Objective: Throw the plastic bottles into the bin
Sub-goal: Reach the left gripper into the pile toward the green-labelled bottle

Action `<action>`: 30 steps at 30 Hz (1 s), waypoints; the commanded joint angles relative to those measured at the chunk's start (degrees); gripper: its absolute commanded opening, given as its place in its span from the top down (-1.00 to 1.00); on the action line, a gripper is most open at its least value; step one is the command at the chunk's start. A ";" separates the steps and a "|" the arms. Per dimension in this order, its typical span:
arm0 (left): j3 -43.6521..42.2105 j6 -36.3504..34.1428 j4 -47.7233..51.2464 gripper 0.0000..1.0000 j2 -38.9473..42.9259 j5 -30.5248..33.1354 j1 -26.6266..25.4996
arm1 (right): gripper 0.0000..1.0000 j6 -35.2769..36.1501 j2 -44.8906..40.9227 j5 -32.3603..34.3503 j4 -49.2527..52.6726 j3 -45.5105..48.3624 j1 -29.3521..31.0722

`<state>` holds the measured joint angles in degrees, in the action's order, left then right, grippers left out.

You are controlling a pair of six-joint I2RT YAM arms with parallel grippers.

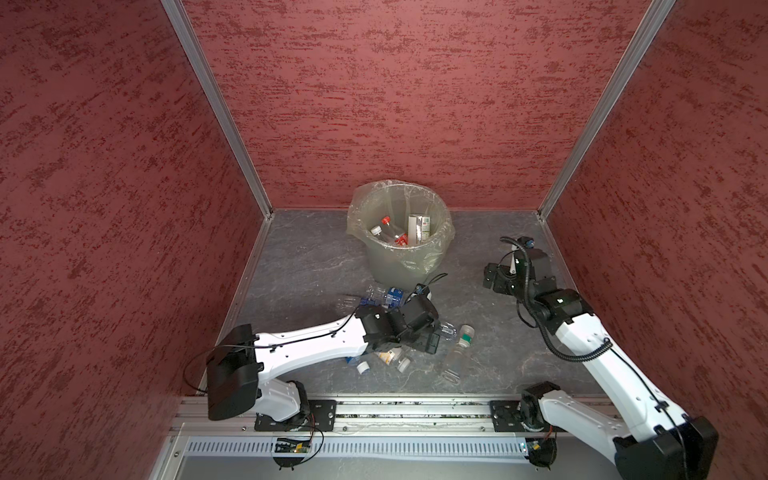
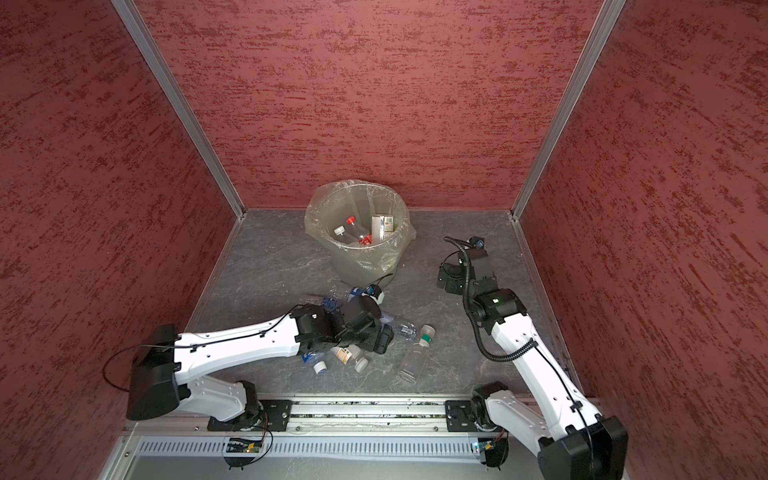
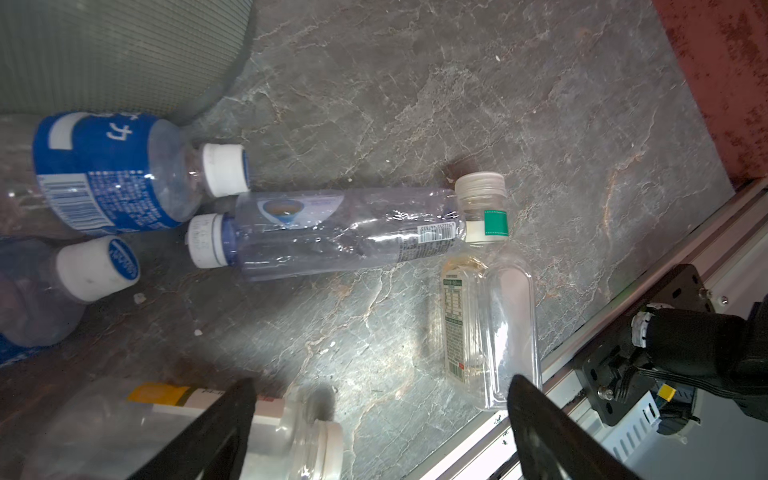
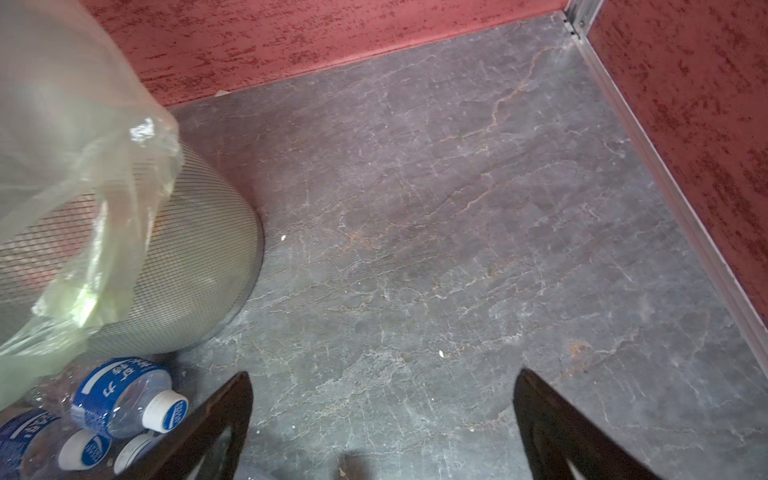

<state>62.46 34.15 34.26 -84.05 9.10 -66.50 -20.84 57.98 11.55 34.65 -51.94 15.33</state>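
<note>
Both top views: the bin (image 1: 392, 266) stands at centre in front of the back wall (image 1: 415, 104) with several bottles (image 1: 390, 235) inside. More bottles (image 1: 386, 297) litter the floor (image 1: 291, 266) just below it, around the left arm (image 1: 316, 340).

Left wrist view: the left gripper (image 3: 380, 380) hangs with jaws wide and nothing between them. One finger (image 3: 216, 428) crosses a clear yellow-labelled bottle (image 3: 104, 428), and a blue-labelled bottle (image 3: 104, 174) lies beside the bin.

Right wrist view: the right gripper (image 4: 382, 374) gapes wide above the floor, holding nothing.
</note>
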 commanded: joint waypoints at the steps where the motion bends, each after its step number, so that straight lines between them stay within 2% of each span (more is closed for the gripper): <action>1: 3.74 -0.42 1.33 -0.90 -3.28 0.29 -1.97 | -0.97 -1.76 -1.85 -2.83 -2.72 1.29 -2.85; 13: 11.27 -0.40 1.23 -0.87 -13.34 -4.13 -5.61 | -0.97 -2.41 -2.68 -7.11 -4.24 2.62 -7.24; 19: 18.77 -1.52 6.13 -0.86 -20.71 -3.64 -7.97 | -0.97 -2.55 -2.91 -8.28 -4.68 2.86 -8.09; 30: 23.35 -0.41 9.10 -0.82 -26.55 -5.13 -8.21 | -0.96 -2.89 -3.15 -9.27 -5.17 3.22 -9.21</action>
<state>84.03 33.74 41.76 -109.12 4.91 -74.78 -22.70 55.53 3.38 31.05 -49.28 6.61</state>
